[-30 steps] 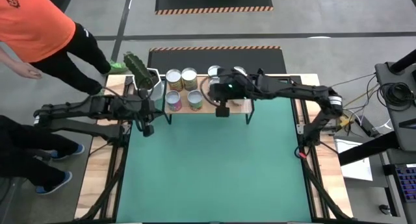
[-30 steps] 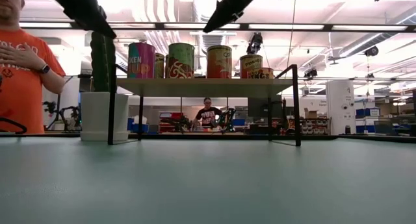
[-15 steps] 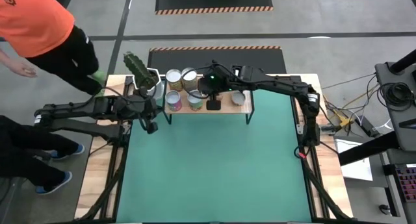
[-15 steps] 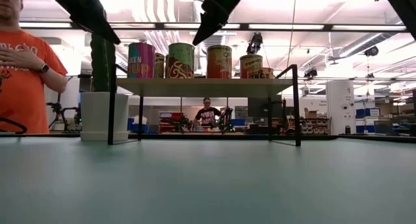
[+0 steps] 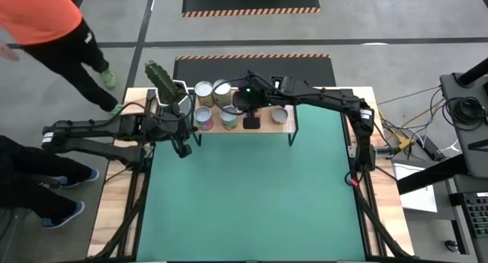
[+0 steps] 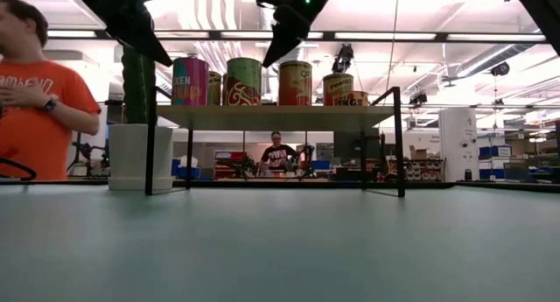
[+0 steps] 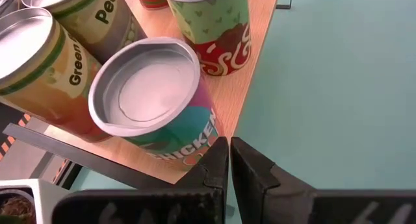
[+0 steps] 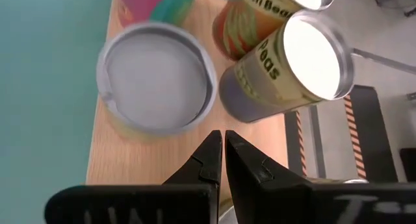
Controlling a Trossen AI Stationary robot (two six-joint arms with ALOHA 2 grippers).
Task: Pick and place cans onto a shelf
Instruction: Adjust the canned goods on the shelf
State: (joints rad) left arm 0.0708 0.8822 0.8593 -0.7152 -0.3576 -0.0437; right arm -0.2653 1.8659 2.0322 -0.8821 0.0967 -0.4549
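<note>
Cans [image 5: 213, 103] crowd the shelf's [image 5: 284, 126] left half; right half has cans too.

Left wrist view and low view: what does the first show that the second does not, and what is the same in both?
Only the left wrist view shows the silver top of the "CHICKEN" can. Only the low view shows a person in orange. Both show the cactus pot, the left gripper shut, and cans standing on the wooden shelf.
</note>
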